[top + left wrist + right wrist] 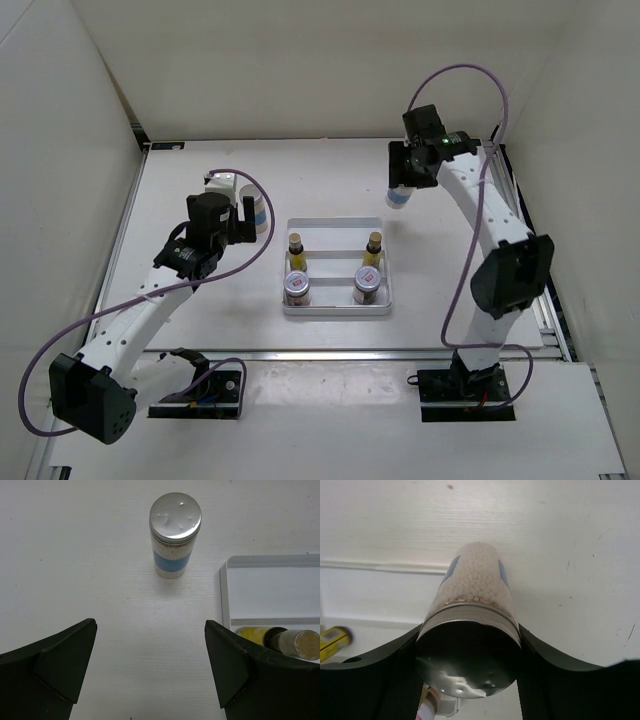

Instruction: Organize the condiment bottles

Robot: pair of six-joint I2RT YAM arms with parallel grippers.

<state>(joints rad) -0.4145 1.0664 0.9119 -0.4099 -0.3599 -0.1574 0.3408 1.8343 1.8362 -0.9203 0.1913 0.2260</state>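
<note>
close up in right wrist view, grey cap of a tall white bottle (476,585) with blue markings, pinched between both dark fingers of right hand (470,632), closed snugly on its upper body. from overhead, same bottle just beyond far right corner of white tray (337,313); cannot tell whether lifted or resting on tabletop (330,180). inside tray, two slim yellow bottles (295,248) upright in middle row, one per side, and two squat silver-lidded jars (297,288) in near row, one in front of each. far row of tray bare. second tall white bottle (173,535) upright on tabletop near tray's far left corner, apart from it. left hand (150,627) spread wide, holding nothing, aimed at that bottle with fingertips short of it. by judgement: four of six bottles placed, fifth gripped, sixth untouched. probably left to do: both white bottles into bare far row, one at each end.
</note>
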